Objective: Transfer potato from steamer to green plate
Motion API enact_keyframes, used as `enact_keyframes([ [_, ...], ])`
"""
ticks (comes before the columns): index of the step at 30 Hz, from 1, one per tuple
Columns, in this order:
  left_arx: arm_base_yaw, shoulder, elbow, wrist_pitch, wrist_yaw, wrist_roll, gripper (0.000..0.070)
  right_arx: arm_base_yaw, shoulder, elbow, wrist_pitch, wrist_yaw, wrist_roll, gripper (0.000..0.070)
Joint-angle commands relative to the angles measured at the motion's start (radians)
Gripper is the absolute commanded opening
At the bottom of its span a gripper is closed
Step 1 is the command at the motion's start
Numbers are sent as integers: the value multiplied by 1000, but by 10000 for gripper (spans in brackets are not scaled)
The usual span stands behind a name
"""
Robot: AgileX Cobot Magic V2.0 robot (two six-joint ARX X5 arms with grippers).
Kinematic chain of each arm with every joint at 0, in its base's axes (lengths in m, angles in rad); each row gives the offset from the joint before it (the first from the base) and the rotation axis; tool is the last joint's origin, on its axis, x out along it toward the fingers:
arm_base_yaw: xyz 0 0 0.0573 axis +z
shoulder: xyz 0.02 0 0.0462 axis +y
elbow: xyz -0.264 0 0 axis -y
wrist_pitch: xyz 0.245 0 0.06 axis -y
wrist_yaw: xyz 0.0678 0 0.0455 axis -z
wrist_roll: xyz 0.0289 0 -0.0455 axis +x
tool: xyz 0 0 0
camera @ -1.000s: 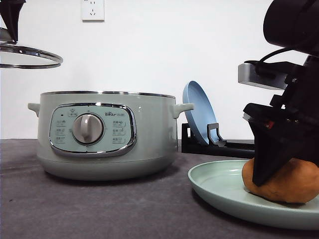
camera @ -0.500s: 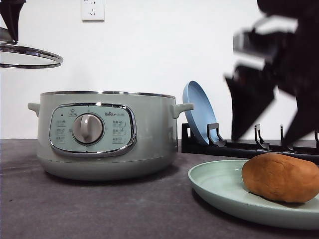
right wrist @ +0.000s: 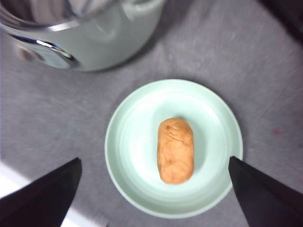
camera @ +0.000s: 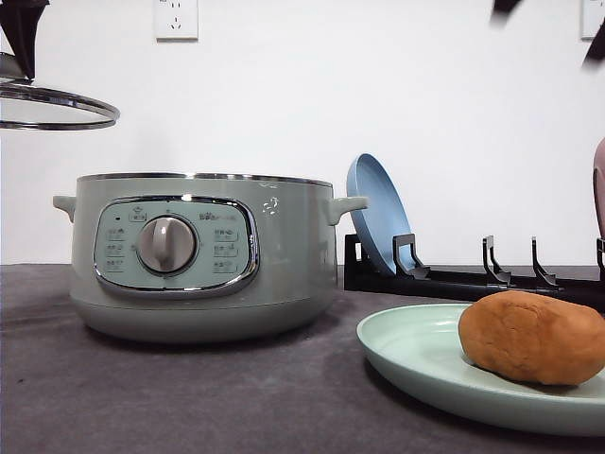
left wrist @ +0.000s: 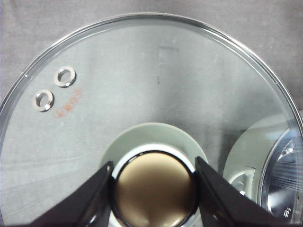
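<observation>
Gripping the chrome-ringed knob [left wrist: 155,188] of the glass lid [left wrist: 142,75], the left gripper [left wrist: 154,187] has one dark finger pressed to each side of it, so its jaws are closed on the knob. In the front view that lid [camera: 57,106] hangs in the air at the upper left, level, higher than the steamer's rim and off to its left side, with the left gripper's dark tip [camera: 21,33] above it. Through the glass, the left wrist view shows grey tabletop and part of the steamer's rim beneath.

Spread wide, the right gripper [right wrist: 154,189] shows its two dark fingers [right wrist: 42,198] at the lower corners of the right wrist view, well apart and holding nothing. It hangs high above the green plate [right wrist: 137,113], looking straight down on it. In the front view, small dark bits at the upper right edge may belong to this arm; I cannot tell more.

Between those open fingers, well below them, the potato [right wrist: 175,150] lies on its side near the middle of the green plate, touched by nothing else. The front view puts the potato [camera: 531,337] on the green plate [camera: 416,355] at the lower right, on the dark grey table [camera: 189,397].

To the left of the plate stands the steamer [camera: 203,255], uncovered, its dial facing the camera. Behind the plate, a blue plate [camera: 376,210] stands on edge in a black rack [camera: 454,279]. A wall socket [camera: 176,19] sits on the white wall above.
</observation>
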Motion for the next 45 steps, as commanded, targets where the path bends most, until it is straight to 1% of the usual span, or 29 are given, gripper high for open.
enact_keyframes([
  [1,-2,-7,43,28,6,-13,0,6,-30,43,-27,5,-15,628],
  [6,-2,-7,43,27,8,-13,0,6,-160,82,-40,5,-10,628],
  [12,-2,-7,43,27,9,-16,0,6,-310,85,-51,4,-4,628],
  [17,-2,-7,43,28,9,-18,0,6,-402,85,-51,5,-5,628],
  [25,-2,-7,43,27,11,-21,0,6,-451,85,-55,5,-4,628],
  [28,-2,-7,43,29,48,-21,0,6,-451,85,-60,5,-4,628],
  [32,-8,-7,43,28,59,-22,0,6,-451,85,-60,5,-4,628],
  [37,-46,-7,43,18,86,-26,0,6,-451,85,-59,5,-5,628],
  [40,-90,-7,43,19,87,-26,0,6,-451,85,-59,6,-6,628],
  [45,-188,-7,43,15,87,-26,0,6,-451,85,-59,13,-13,628],
])
